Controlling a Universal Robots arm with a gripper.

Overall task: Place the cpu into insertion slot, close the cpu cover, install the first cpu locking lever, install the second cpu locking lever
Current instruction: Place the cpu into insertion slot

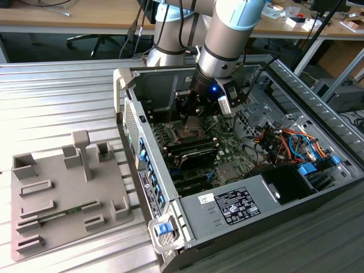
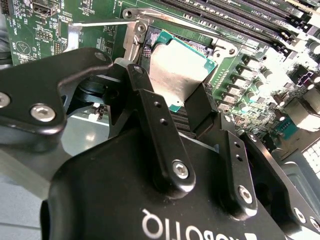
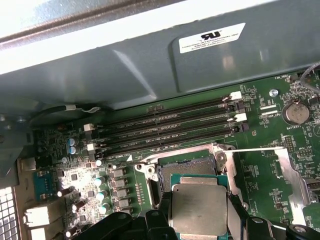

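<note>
Now | gripper (image 2: 169, 86) pinching flat square silvery cpu (image 3: 199, 205) | above insertion slot (image 3: 186, 165)

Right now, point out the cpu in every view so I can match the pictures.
Exterior view: beneath the claw, too small to pick out.
Second wrist view: cpu gripped in the claw, silvery face showing.
First wrist view: cpu in the claw, partly over the insertion slot.
Shared landmark: the long black memory slots.
</note>
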